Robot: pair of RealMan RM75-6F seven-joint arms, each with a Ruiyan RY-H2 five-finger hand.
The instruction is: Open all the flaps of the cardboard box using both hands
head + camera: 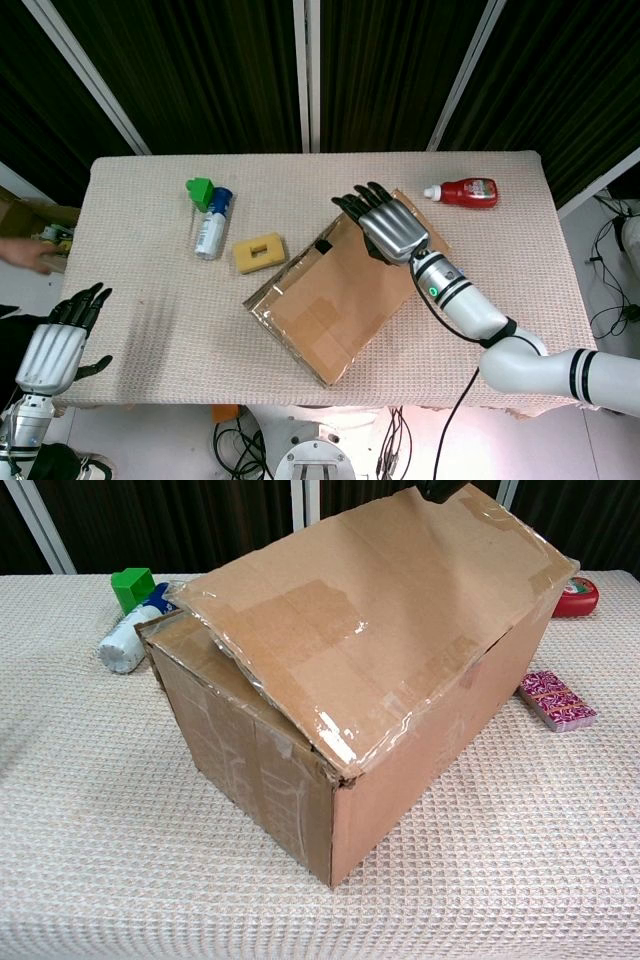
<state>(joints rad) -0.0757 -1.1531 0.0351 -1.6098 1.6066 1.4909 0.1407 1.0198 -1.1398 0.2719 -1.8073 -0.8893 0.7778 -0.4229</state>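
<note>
The cardboard box [335, 300] stands in the middle of the table, turned at an angle. Its big top flap [380, 620] lies over the opening, tilted up toward the far right, with a dark gap [322, 245] at the far left corner. My right hand [388, 228] rests back-up on the flap's far edge, fingers spread and stretched past it; the thumb is partly hidden. In the chest view only dark fingertips [440, 488] show at the top. My left hand [58, 345] hangs off the table's near left corner, fingers apart, holding nothing.
Left of the box lie a yellow sponge [260, 252], a white and blue bottle [212, 224] and a green block [201, 190]. A red bottle [465, 192] lies at the far right and a small patterned pack [557, 700] beside the box. A person's hand [25, 255] shows at the left edge.
</note>
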